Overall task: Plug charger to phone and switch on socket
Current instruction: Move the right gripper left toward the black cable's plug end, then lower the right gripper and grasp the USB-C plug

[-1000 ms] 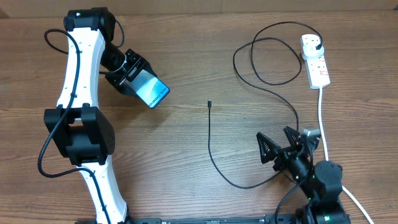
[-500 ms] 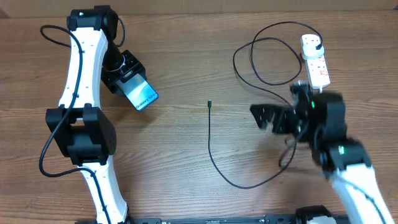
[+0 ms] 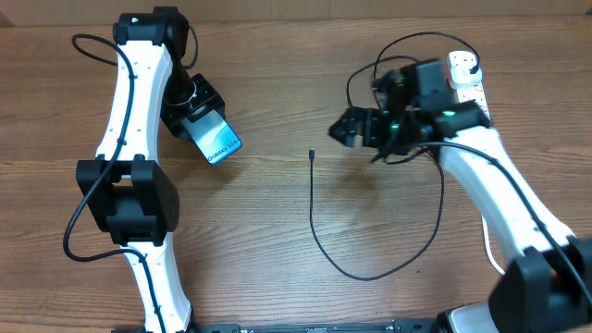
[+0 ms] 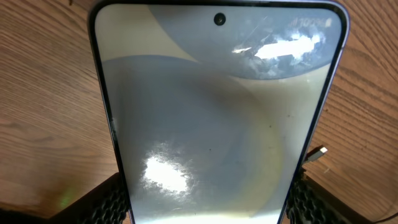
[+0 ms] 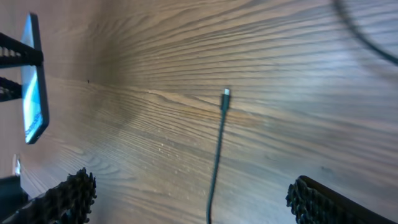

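My left gripper (image 3: 198, 121) is shut on the phone (image 3: 216, 141), which it holds above the table at the left. In the left wrist view the phone's pale screen (image 4: 211, 112) fills the frame between my fingers (image 4: 107, 200). The charger's small connector tip (image 3: 313, 154) lies on the wood at the centre, and its thin black cable (image 3: 319, 242) loops right and up to the plug (image 3: 471, 63) in the white socket (image 3: 474, 92). My right gripper (image 3: 352, 129) hangs open just right of the tip. In the right wrist view the tip (image 5: 226, 94) lies ahead of its fingers (image 5: 67, 196).
The socket's thick white lead (image 3: 492, 248) runs down the right side toward the table's front edge. The right arm (image 3: 481, 180) crosses over the charger cable's loops and hides part of the socket. The phone (image 5: 34, 81) shows at the left edge of the right wrist view.
My right arm has swung from the front right up and leftward to beside the connector tip, jaws still open. My left arm has shifted the phone slightly, grip unchanged.
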Robot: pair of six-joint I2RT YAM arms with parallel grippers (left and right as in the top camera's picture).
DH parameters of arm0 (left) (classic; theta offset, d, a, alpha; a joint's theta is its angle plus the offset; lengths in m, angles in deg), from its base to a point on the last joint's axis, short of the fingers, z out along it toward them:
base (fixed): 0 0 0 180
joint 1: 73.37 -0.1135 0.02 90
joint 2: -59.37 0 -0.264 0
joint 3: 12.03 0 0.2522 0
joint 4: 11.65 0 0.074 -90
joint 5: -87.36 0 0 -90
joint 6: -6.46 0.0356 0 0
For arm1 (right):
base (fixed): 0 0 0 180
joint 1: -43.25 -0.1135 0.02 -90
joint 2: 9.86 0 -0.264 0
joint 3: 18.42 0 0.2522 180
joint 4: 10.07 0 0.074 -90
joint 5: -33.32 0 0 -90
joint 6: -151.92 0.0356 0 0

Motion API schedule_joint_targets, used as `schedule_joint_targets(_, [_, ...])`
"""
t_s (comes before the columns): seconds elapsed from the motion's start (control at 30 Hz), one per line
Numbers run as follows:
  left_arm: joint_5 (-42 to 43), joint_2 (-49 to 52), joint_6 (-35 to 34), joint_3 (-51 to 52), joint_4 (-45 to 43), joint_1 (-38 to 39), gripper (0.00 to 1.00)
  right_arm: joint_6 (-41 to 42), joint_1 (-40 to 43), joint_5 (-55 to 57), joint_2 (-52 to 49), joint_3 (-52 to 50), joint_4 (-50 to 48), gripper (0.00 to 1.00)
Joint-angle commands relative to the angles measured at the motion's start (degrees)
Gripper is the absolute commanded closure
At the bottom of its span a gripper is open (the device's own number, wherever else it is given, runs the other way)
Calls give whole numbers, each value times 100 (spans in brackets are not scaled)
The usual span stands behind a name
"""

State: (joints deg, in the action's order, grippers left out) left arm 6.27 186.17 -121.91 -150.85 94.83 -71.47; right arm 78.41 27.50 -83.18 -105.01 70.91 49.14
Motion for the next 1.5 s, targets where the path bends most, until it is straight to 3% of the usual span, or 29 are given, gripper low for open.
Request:
schedule_joint_targets(0.0, [-37, 15, 111, -155, -24, 39, 96, 0, -201, -57, -321, 175, -308, 0])
schedule_joint_targets(0.23, [-35, 17, 109, -153, -26, 39, 96, 240, -229, -57, -656, 173, -1051, 0])
schedule_joint_targets(0.33, [-33, 17, 87, -153, -57, 39, 96, 433, -308, 472, -785, 170, -1287, 14])
schedule_joint_targets(0.57, [-31, 17, 46, -153, -118, 37, 96, 509, -726, 1499, -1141, 170, -1266, 23])
schedule_joint_targets(0.83, [-7, 17, 46, -153, -133, 37, 96, 885, -911, 1602, -1738, 177, -1261, 46])
schedule_joint_targets(1.3, [-9, 17, 50, -153, -127, 37, 96, 1394, -1268, 1849, -2168, 175, -1532, 61])
schedule_joint_targets(1.47, [-9, 17, 50, -153, -129, 37, 96, 1419, -1443, 2173, -2243, 175, -1620, 62])
